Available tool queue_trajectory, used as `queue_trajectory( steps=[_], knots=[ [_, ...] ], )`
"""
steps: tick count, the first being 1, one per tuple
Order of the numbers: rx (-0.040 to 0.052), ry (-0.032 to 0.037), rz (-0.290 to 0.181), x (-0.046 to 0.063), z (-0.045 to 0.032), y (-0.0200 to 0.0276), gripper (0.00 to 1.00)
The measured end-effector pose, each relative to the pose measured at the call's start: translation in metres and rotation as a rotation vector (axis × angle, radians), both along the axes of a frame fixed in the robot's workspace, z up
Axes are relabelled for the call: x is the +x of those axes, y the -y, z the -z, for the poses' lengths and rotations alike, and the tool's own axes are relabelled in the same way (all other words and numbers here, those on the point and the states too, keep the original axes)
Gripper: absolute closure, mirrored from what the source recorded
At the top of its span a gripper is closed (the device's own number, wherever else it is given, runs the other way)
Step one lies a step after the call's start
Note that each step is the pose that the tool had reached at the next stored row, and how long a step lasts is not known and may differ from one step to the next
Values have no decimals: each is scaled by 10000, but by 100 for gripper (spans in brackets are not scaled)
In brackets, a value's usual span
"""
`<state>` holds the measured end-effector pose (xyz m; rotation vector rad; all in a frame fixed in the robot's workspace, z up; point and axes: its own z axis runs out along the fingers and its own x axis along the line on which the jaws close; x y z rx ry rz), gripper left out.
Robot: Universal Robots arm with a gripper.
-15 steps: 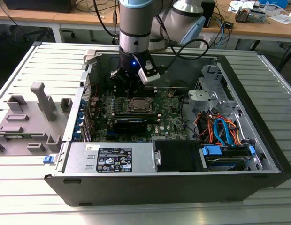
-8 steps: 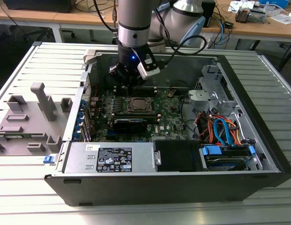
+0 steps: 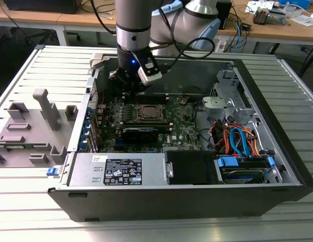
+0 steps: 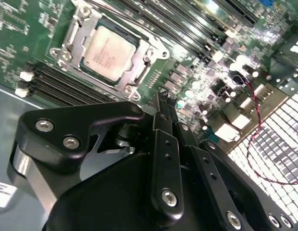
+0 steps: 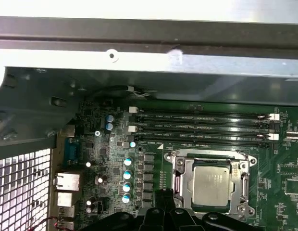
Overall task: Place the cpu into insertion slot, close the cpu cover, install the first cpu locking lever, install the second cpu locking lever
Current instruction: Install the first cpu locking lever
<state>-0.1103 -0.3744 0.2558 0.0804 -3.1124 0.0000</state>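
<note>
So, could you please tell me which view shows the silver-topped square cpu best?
The second wrist view: the silver-topped square cpu sits large and unobstructed in its socket. The first wrist view shows it whole but smaller; the exterior view shows it tiny.

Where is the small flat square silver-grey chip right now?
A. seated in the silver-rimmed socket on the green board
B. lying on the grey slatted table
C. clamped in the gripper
A: in both wrist views the small flat square silver-grey chip sits inside the silver-rimmed socket on the green board.
</note>
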Motion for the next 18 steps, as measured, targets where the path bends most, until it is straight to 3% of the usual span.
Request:
queue_trajectory(
  steps=[4, 9, 16, 18],
  knots=[
    [2, 0, 0, -26, 2, -26, 89],
    [28, 1, 0, -45, 9, -127, 89],
    [55, 1, -1, -63, 16, -227, 89],
    [58, 1, -2, -63, 20, -277, 89]
  ],
)
